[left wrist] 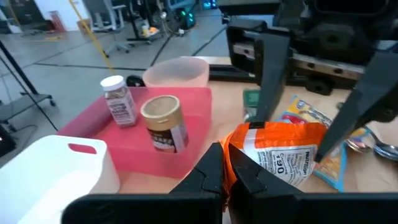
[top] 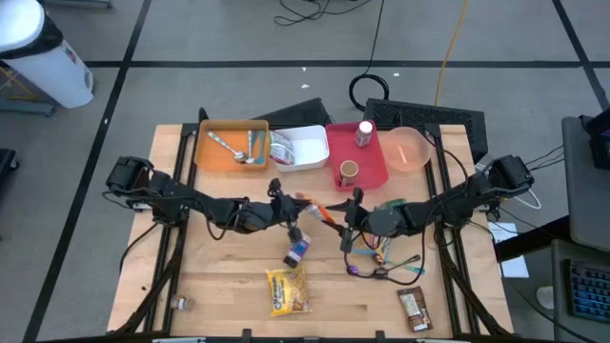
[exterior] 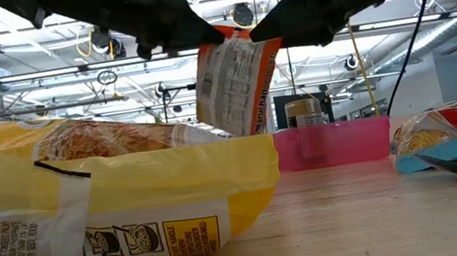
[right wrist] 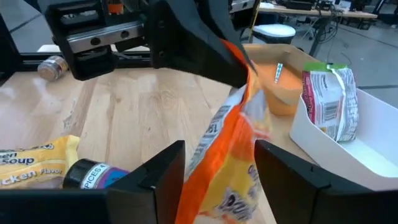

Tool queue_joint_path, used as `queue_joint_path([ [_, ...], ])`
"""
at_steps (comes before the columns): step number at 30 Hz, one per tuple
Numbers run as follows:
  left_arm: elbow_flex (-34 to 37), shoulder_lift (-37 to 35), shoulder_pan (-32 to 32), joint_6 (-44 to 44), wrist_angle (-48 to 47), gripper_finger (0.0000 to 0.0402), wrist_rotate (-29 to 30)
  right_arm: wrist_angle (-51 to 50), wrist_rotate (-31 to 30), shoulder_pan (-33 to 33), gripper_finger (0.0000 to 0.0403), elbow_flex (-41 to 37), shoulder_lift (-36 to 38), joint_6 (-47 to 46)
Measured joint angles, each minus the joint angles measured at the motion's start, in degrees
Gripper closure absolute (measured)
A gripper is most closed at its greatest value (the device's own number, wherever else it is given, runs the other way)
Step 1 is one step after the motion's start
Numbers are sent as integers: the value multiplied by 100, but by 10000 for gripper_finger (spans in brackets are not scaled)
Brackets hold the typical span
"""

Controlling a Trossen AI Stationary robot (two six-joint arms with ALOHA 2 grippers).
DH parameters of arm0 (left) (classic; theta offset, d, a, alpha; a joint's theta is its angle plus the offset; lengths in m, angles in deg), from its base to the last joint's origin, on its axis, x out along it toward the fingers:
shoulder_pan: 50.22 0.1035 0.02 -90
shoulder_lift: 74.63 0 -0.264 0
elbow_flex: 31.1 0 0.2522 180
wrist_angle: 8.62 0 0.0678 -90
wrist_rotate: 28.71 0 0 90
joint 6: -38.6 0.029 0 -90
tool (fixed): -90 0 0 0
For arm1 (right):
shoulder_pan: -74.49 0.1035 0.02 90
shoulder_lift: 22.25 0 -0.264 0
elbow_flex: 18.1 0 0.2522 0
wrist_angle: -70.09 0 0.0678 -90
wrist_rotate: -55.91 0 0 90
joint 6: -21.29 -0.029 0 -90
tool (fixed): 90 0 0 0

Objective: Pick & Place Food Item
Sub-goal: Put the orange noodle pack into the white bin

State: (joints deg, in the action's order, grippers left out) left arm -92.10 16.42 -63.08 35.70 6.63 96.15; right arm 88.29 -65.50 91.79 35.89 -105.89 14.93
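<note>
An orange and white snack pouch [exterior: 235, 81] of crinkled glossy foil hangs in the air above the middle of the pale wooden desk [top: 229, 305], its printed white panel facing the low view. The left end effector [left wrist: 225, 180] is closed on the pouch's orange top edge, pinching the foil between its dark, flat-sided fingers. The right end effector [right wrist: 219, 168] stands half open with the pouch between its two fingers; I cannot tell whether they touch the foil.

On the desk at 6 o'clock from the pouch lies a soft yellow noodle soup packet [top: 287, 290], and between them a small spice jar [top: 296, 252] with a purple label lies on its side. At 12 o'clock sit a rigid pink plastic tray [top: 372, 171] holding two small cylindrical jars, a white bin [top: 307, 149], and an orange tray [top: 224, 157] with a metal spoon.
</note>
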Motion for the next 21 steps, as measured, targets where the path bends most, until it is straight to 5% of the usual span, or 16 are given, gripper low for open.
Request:
queue_joint_path([
  [10,0,-2,-2,92,156,400,165,-5,-16,85,259,0,0,-5],
  [21,0,-2,-2,123,108,400,114,-17,-31,81,385,0,-2,172],
])
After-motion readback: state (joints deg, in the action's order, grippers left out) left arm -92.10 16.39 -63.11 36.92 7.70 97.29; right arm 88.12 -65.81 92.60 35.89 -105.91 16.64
